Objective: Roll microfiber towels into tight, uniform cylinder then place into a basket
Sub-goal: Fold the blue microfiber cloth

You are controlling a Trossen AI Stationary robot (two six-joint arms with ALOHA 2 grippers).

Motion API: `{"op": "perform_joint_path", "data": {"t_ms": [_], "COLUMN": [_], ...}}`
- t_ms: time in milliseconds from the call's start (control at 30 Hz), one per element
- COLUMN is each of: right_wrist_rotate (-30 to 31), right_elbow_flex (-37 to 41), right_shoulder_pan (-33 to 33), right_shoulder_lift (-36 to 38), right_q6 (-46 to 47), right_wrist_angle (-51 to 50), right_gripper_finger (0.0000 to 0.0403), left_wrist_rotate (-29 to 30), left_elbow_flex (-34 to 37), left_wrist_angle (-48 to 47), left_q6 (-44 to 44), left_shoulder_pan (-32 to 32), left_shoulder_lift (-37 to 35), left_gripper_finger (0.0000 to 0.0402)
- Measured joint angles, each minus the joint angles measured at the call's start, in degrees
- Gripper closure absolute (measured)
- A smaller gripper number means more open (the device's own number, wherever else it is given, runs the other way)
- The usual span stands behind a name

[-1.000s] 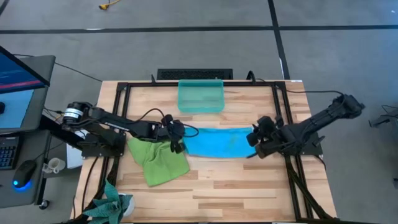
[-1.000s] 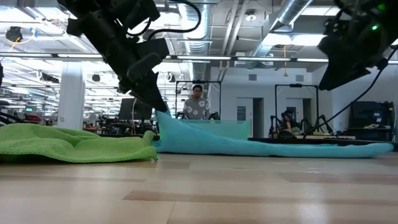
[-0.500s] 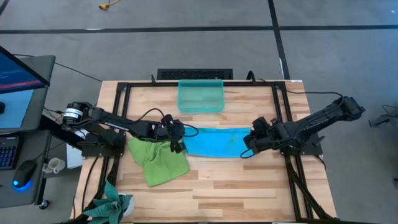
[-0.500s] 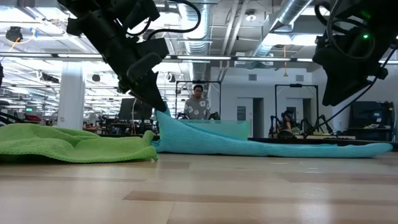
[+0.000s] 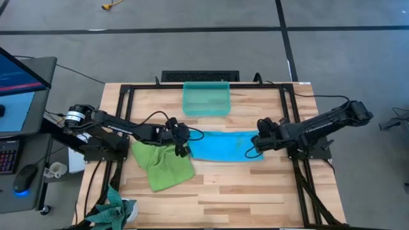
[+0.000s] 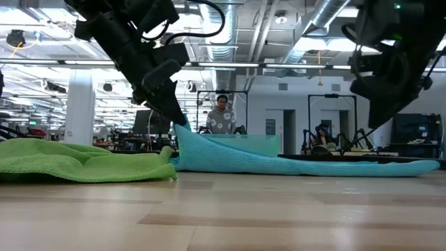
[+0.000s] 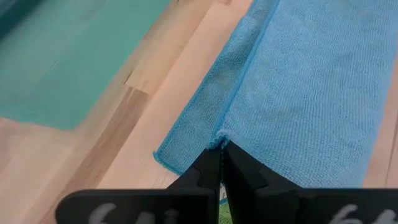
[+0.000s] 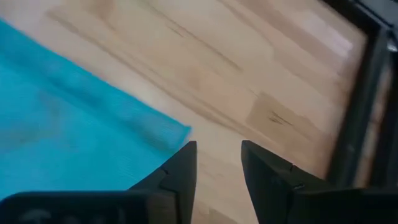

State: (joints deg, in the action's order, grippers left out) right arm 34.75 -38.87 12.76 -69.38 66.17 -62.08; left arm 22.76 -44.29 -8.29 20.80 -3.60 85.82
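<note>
The sky-blue towel (image 5: pixel 223 145) lies as a long folded strip across the table's middle. The lime-green towel (image 5: pixel 163 165) lies crumpled to its left. The teal-green basket (image 5: pixel 206 98) stands at the far middle. My left gripper (image 5: pixel 184 144) is shut on the blue towel's left end. My right gripper (image 5: pixel 258 144) is open and hovers above the towel's right end. In the right wrist view (image 8: pixel 217 165) its fingers stand over the towel's corner (image 8: pixel 177 134), touching nothing. My left gripper pinches a raised fold at the blue towel's left end (image 7: pixel 219 138) between its two shut fingers. The fingers slant down from the table's left (image 6: pixel 174 115). That end is lifted a little (image 6: pixel 184 132); the rest of the towel lies on the table.
A darker teal-green cloth (image 5: pixel 114 207) hangs at the table's near left corner. A black frame (image 5: pixel 289 121) runs along the table's sides. Bare wood (image 5: pixel 243 191) lies in front of the towels. People and desks show in the room behind (image 6: pixel 220 115).
My right gripper has moved toward the table's left edge and a little down, coming over the blue towel's right end. The towels have not moved.
</note>
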Motion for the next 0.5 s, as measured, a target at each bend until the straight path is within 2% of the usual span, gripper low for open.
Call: {"op": "perform_joint_path", "data": {"t_ms": [200,367,500], "right_wrist_rotate": [1.8,-2.7,-3.0], "right_elbow_flex": [2.8,8.9,12.6], "right_shoulder_pan": [2.8,4.3,4.4], "right_shoulder_lift": [1.0,4.6,9.4], "right_q6": [6.0,5.7,1.7], "right_wrist_angle": [-2.3,5.8,13.6], "right_gripper_finger": [0.028,0.0287,0.0287], "left_wrist_rotate": [0.0,0.0,0.0], "left_elbow_flex": [0.0,0.0,0.0], "left_wrist_angle": [0.0,0.0,0.3], "left_q6": [0.0,0.0,0.0], "left_shoulder_pan": [0.0,0.0,0.0], "left_shoulder_lift": [0.0,0.0,0.0], "left_gripper_finger": [0.04,0.04,0.04]}}
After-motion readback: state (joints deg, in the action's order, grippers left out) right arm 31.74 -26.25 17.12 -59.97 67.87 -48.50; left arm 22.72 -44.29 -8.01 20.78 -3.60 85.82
